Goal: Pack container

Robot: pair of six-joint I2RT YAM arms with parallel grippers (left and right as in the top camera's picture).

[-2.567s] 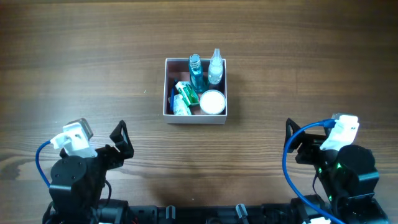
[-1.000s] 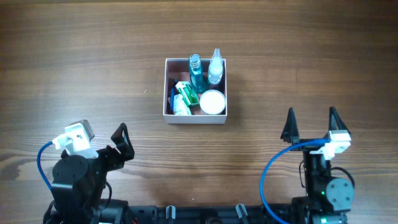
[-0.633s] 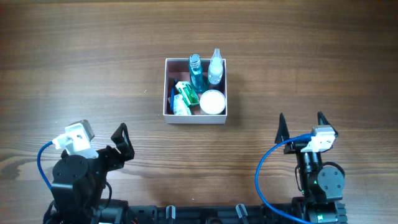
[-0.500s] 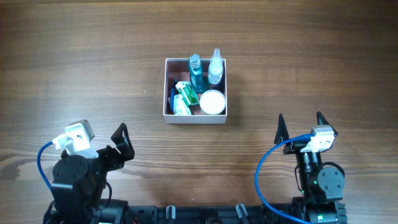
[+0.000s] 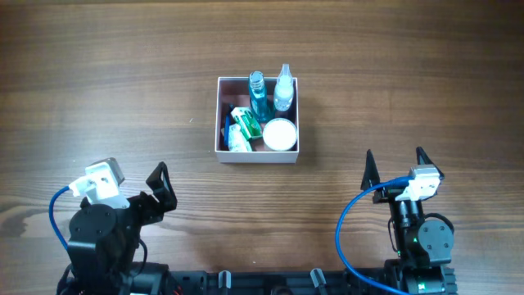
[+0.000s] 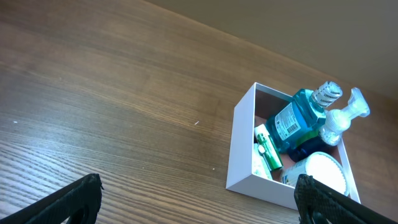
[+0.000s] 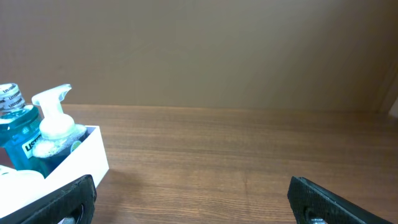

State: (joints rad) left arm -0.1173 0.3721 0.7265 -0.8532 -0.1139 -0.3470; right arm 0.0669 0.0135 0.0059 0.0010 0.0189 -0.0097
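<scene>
Container [image 5: 258, 156], square with thin white walls, on woodgrain table [image 5: 123, 82]; left tool [image 5: 161, 187], right tool [image 5: 395, 156] both apart.

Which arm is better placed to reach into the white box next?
Probably left: the open left gripper faces the square white-walled, pink-lined box; the open right gripper points past it, seeing only its corner.

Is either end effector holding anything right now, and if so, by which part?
Nothing is held. The left end effector and the right end effector are both open and empty, well apart from the container.
</scene>
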